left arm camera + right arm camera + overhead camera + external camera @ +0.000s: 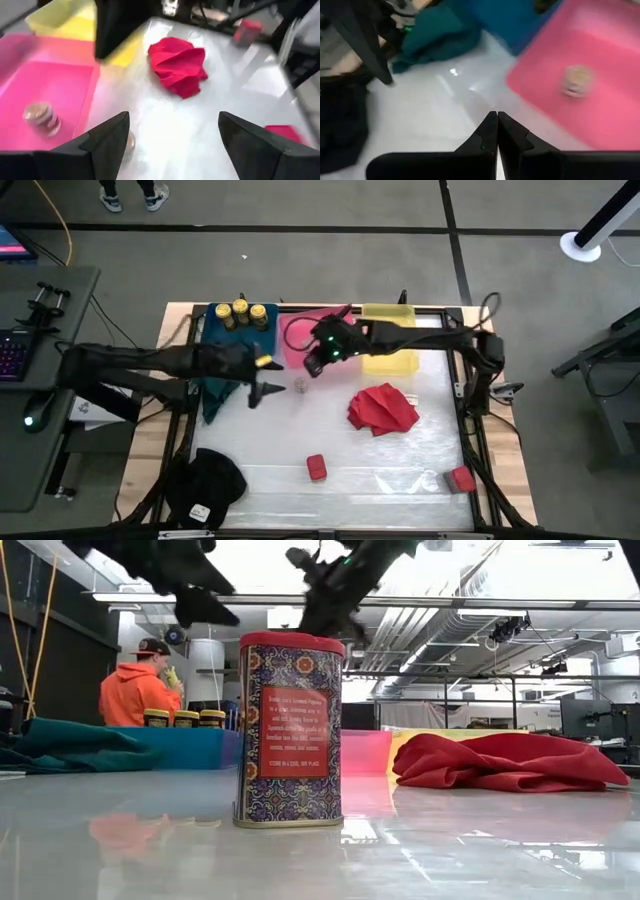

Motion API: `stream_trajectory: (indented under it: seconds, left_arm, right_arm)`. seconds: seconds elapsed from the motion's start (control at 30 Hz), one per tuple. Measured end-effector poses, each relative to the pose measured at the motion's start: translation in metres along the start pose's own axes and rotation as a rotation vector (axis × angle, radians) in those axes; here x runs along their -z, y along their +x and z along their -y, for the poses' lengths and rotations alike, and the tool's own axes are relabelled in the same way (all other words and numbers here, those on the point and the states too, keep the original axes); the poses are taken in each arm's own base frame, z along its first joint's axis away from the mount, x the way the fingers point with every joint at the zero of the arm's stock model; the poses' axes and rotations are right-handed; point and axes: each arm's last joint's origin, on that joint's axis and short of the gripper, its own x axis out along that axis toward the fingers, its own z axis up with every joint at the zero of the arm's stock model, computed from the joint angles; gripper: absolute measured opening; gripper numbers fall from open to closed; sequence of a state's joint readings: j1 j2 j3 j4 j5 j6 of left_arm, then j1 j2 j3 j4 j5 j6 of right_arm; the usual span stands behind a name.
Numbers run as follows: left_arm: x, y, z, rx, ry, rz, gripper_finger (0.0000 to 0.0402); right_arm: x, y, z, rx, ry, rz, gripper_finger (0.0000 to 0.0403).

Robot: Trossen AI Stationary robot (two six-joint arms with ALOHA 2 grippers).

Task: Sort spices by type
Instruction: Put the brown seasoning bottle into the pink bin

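A small pale jar (37,117) (576,80) stands on the floor of the pink bin (297,332). Three yellow-lidded jars (240,313) (185,718) sit in the blue bin. One red tin (316,468) (290,730) stands upright near the table's near edge. A second red tin (461,478) is at the near right corner. My right gripper (312,366) (496,125) hovers shut over the pink bin's near edge, holding nothing. My left gripper (262,380) (172,145) is open and empty, above the table just left of the pink bin.
A crumpled red cloth (382,408) (179,65) lies right of centre. A teal cloth (225,370) drapes from the blue bin onto the table. The yellow bin (390,340) sits at the far edge. A black object (205,485) lies at the near left corner. A person in orange (135,690) is behind the table.
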State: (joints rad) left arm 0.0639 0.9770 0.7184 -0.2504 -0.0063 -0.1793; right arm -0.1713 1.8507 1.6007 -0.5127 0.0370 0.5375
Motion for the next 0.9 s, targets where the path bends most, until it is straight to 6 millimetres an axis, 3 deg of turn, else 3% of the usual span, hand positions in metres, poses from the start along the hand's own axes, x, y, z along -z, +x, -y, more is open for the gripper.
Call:
stream_trajectory:
  seconds: [0.2,0.4,0.6,0.9]
  left_arm:
    - [0.017,0.054,0.007,-0.113,0.192,-0.204,0.0294]
    - [0.029,0.091,0.005,-0.232,0.219,-0.321,0.0294]
    - [0.042,0.116,0.001,-0.286,0.223,-0.352,0.0294]
    - [0.059,0.141,-0.002,-0.346,0.145,-0.361,0.0294]
  right_arm:
    - [-0.005,-0.065,0.009,0.181,-0.018,0.032,0.0000]
    - [-0.002,-0.120,0.018,0.331,0.029,0.091,0.0000]
    - [0.001,-0.141,0.022,0.399,0.061,0.130,0.0000]
    - [0.007,-0.136,0.021,0.403,0.060,0.106,0.0000]
